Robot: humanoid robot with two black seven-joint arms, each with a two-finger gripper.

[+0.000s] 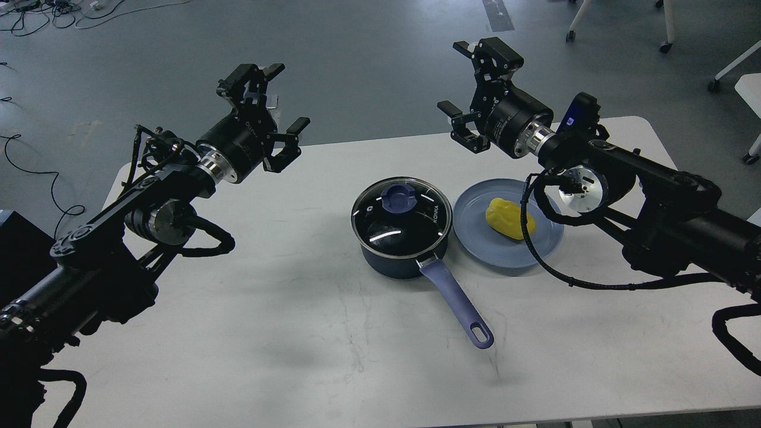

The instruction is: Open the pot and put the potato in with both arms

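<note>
Saucepan (399, 246) sits near the middle of the white table (238, 356), dark navy, with its glass lid (401, 215) on and the blue knob (398, 197) centred on top. Its long lavender-blue handle (456, 303) runs toward the near right, the oval hole at the far end of it. Just beside the pot on its right lies a shallow blue plate (475, 249), and the yellow potato (509, 218) rests on that plate (a black cable from the right arm crosses in front of its right edge).

Both arms are raised above the far half of the table, well apart from the pot. The left gripper (272, 113) hangs over the table's far left edge with its fingers spread wide and nothing between them. The right gripper (471, 89) hovers beyond the plate, past the far edge, its fingers likewise parted and empty. Grey floor, loose cables and chair legs on castors lie beyond the table.
</note>
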